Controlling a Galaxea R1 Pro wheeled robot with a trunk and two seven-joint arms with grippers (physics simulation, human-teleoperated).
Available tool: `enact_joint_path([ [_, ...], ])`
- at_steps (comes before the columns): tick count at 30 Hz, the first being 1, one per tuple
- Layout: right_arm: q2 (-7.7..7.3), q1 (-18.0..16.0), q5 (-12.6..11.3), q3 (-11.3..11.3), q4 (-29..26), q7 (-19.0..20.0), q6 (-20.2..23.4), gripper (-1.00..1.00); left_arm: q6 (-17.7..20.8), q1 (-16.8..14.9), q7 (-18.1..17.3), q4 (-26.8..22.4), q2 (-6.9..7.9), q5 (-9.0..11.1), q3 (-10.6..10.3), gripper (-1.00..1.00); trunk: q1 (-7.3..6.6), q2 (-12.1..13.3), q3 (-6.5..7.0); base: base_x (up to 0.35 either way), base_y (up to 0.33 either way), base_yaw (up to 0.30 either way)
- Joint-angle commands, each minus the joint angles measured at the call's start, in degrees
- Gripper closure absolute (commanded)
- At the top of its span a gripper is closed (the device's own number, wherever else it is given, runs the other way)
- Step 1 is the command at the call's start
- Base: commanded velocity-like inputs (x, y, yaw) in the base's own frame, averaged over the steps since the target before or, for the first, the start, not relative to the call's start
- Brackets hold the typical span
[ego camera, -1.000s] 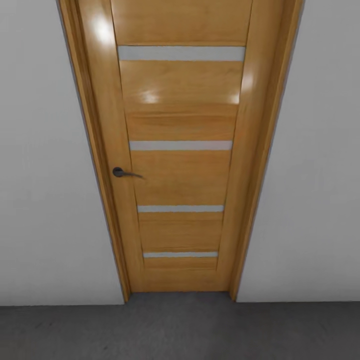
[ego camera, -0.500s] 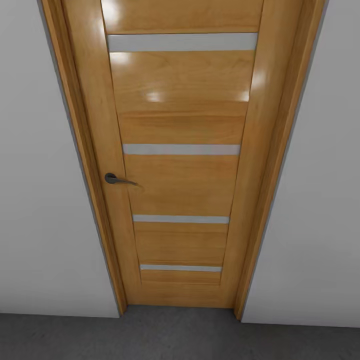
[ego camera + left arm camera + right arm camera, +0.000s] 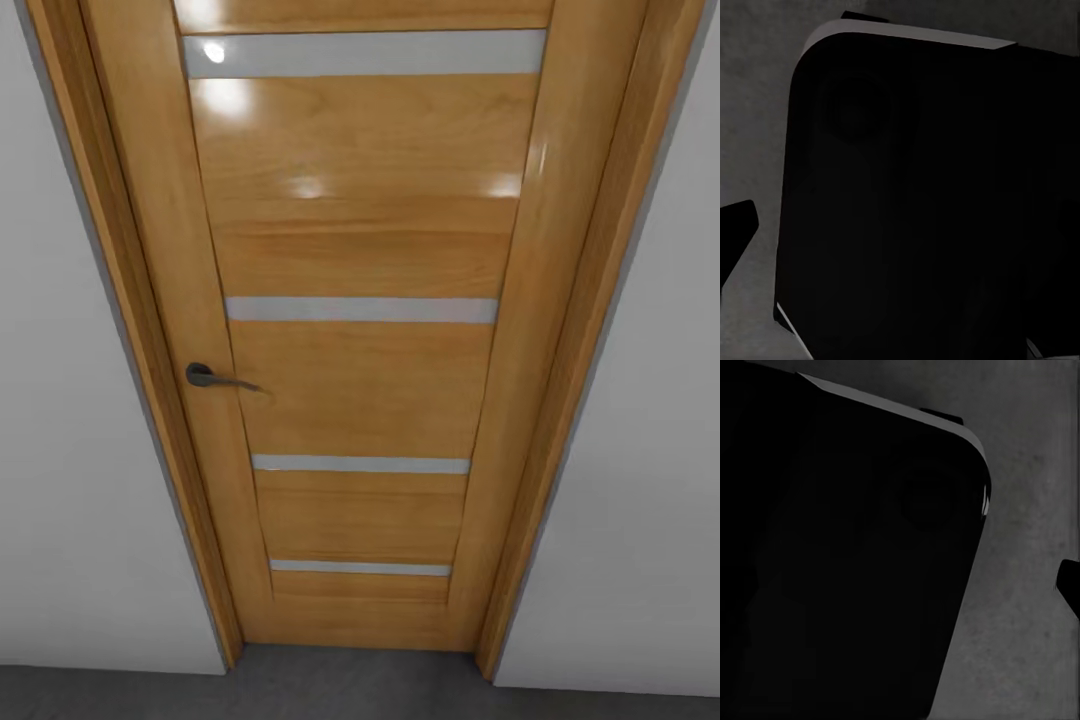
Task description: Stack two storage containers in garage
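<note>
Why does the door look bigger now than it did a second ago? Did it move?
The door did not move; the camera did. The robot has rolled closer, so the door fills more of the head view, its handle sits lower and further left, and less of the dark grey floor shows at the bottom. The door is shut as before, with white walls on both sides.

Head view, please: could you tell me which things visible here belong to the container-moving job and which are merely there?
Belongs to the job:
- floor, dark grey concrete
- orange-wood door with glass slits, closed

Merely there:
- door handle
- white walls
- door frame
</note>
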Motion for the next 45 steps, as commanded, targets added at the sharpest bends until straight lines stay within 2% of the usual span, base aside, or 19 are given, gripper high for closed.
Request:
enact_joint_path([
  [1,0.00,-0.01,0.31,0.05,-0.01,-0.07,-0.09,-1.00,-0.12,-0.01,-0.01,-0.01,-0.02,0.35,0.29,-1.00,0.03,-0.02,-0.05,0.289,0.000,0.000],
  [12,0.00,-0.01,0.41,0.21,-0.01,-0.07,0.22,-1.00,-0.12,-0.01,-0.01,-0.01,0.01,0.35,0.29,-1.00,0.03,-0.02,-0.05,0.167,0.000,0.000],
  [45,0.00,-0.01,0.29,0.12,-0.02,-0.07,-0.04,-1.00,-0.12,-0.01,-0.01,-0.01,0.00,0.35,0.29,-1.00,0.03,-0.02,-0.05,0.003,0.000,0.025],
])
